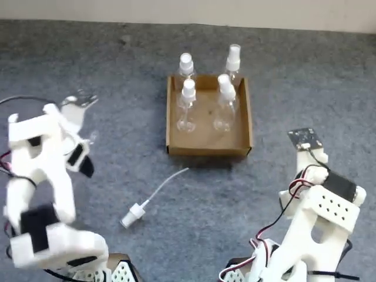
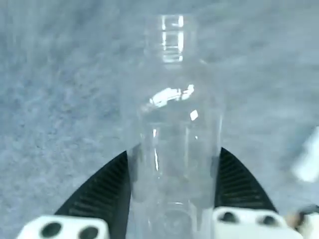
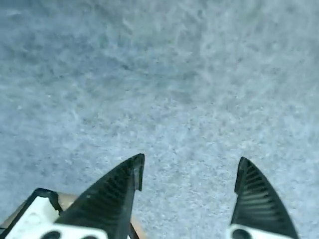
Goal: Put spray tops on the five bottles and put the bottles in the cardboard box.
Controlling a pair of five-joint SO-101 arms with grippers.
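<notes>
Bottle number five (image 2: 172, 99), clear and uncapped with its threaded neck bare, is pinched at the lower body by the left end effector (image 2: 173, 154). It is held at the left of the table (image 1: 294, 76), well apart from the cardboard box (image 1: 208, 151). Whether its base rests on the table cannot be told. Two capped bottles (image 1: 188, 106) are stood inside the box. Two further bottles (image 1: 233, 59), also capped, are seen at its back wall, inside or just behind cannot be told. The last spray top (image 1: 134, 214) is laid on its side on the table between the arms, dip tube aimed toward the box, nothing touching it. The right end effector (image 3: 187, 194) is spread and empty over bare table. Step in hand is judged to be capping the fifth bottle. Next, the spray top would need to be gripped at its head, the thin tube fed down the open neck and the cap seated. The bottle must be kept steady by the left end effector throughout.
</notes>
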